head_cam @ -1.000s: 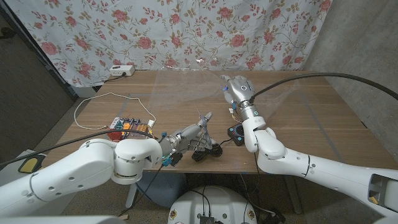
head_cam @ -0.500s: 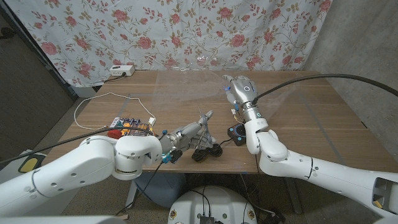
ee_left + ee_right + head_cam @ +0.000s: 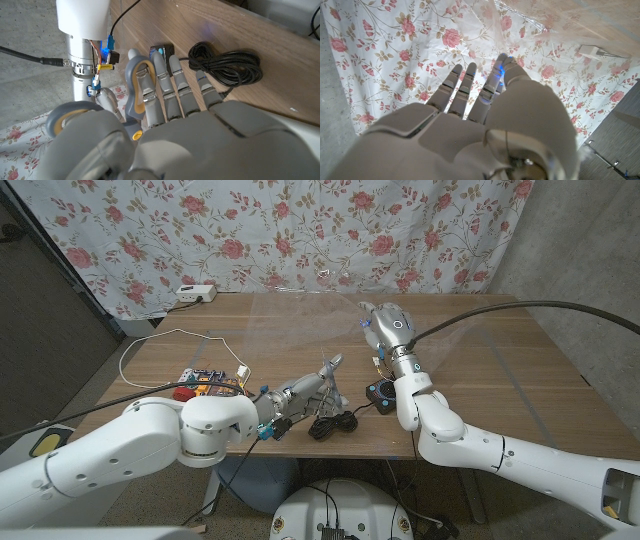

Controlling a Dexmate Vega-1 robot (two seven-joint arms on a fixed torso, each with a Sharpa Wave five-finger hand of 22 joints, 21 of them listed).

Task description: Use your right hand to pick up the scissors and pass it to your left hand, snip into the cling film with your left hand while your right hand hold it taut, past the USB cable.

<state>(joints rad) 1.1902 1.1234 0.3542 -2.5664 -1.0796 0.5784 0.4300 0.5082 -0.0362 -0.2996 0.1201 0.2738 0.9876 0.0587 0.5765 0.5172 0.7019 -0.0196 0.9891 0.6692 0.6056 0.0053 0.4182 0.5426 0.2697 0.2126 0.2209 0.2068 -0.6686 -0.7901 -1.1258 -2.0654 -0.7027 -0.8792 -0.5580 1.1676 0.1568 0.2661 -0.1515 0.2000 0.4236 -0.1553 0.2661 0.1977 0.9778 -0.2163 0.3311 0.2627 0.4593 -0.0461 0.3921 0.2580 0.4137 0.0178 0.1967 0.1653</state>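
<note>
My left hand (image 3: 296, 397) grips the grey-handled scissors (image 3: 322, 376) near the table's front edge, blades pointing up and away from me. In the left wrist view the scissors' handle loop (image 3: 138, 82) sits against my fingers (image 3: 172, 87). The coiled black USB cable (image 3: 335, 424) lies just right of that hand on the wood, also seen as the cable coil (image 3: 228, 62). My right hand (image 3: 385, 326) is raised over the table's middle, pinching a crumpled edge of the clear cling film (image 3: 300, 315). The film (image 3: 540, 22) stretches past my right fingertips (image 3: 500, 62).
A small black plug block (image 3: 378, 392) lies beside my right forearm. A box of coloured parts (image 3: 208, 383) sits at the front left, with a white cord (image 3: 150, 340) and a white power strip (image 3: 195, 294) behind it. A floral curtain (image 3: 300, 230) backs the table.
My left hand with the scissors has stayed in about the same place. My right hand has barely moved, still holding the film up.
</note>
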